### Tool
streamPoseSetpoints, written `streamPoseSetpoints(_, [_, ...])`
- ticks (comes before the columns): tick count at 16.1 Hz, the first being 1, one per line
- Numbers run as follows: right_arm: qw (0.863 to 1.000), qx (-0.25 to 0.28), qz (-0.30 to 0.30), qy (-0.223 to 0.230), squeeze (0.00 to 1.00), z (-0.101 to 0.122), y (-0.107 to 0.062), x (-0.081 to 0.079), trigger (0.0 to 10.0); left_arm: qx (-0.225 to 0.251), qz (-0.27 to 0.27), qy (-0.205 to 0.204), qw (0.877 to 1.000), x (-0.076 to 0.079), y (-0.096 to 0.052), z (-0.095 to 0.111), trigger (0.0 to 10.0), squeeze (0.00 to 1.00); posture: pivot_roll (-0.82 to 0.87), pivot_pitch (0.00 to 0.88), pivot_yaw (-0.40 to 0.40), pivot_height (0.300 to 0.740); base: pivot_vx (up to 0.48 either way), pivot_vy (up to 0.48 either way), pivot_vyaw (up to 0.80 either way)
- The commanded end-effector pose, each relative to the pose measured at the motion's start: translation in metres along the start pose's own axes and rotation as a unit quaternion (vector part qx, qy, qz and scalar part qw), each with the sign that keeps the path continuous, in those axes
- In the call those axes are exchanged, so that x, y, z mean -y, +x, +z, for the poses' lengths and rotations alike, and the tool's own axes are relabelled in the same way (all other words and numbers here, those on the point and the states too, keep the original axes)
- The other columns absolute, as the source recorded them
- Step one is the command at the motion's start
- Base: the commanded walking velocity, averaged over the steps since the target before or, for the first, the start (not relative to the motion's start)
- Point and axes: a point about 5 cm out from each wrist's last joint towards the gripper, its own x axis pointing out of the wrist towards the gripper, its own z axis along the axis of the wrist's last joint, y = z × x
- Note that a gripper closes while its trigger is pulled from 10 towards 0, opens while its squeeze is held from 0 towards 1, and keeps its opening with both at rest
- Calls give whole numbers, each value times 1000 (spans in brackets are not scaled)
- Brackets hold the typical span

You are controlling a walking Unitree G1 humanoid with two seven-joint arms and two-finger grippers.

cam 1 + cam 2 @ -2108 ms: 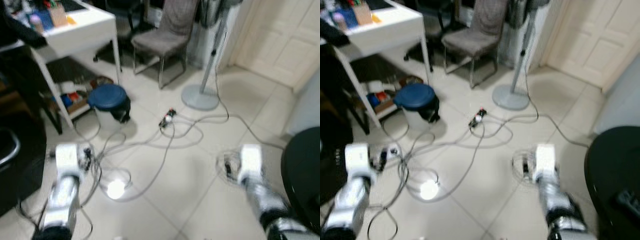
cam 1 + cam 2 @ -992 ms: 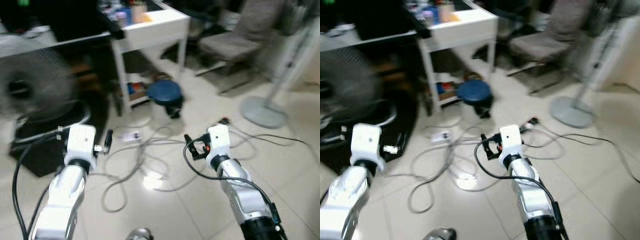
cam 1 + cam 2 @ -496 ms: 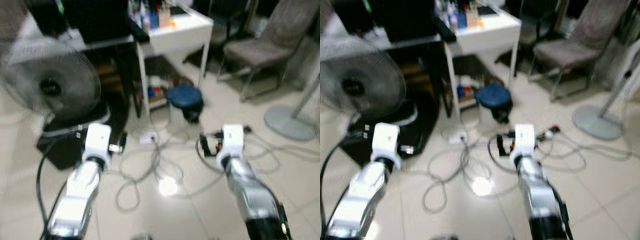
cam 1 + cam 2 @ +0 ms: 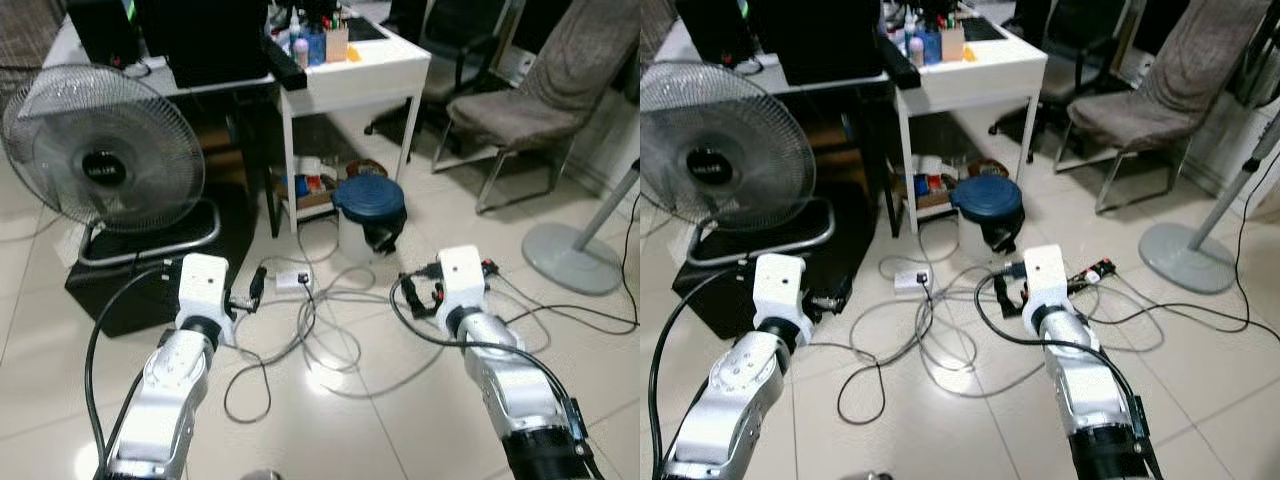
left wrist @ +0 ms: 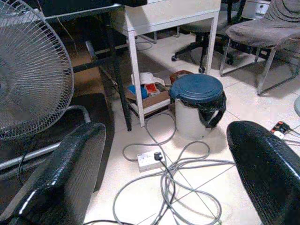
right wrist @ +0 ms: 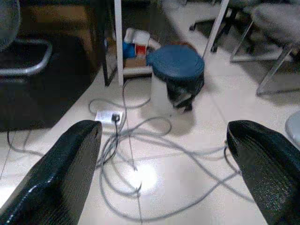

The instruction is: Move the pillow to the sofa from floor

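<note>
hovering over tangled cables (image 4: 320, 340), left gripper (image 5: 164, 173) and right gripper (image 6: 164, 173) both spread wide, empty; blue-lidded bin (image 4: 368, 212) at twelve o'clock.

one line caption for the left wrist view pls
Left gripper, jaws open, faces a blue-lidded bin, tangled cables and a fan.
</note>
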Motion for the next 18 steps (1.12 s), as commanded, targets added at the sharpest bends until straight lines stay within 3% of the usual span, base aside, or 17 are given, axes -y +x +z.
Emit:
streamPoseSetpoints(1, [1000, -21, -3, 7, 0, -5, 0, -2, 10000, -4, -6, 8, 1000, 1, 0, 0, 10000, 0, 43, 0, 0, 740, 0, 0, 0])
streamPoseSetpoints(8, [997, -21, -26, 64, 0, -5, -2, -1, 10000, 5, -11, 19, 1000, -1, 0, 7, 10000, 0, 51, 0, 9, 740, -109, 0, 0])
streamPoseSetpoints(18, [999, -19, -25, 43, 0, 0, 0, -6, 10000, 7, -24, 34, 999, 2, 4, 11, 10000, 0, 49, 0, 15, 740, -336, 0, 0])
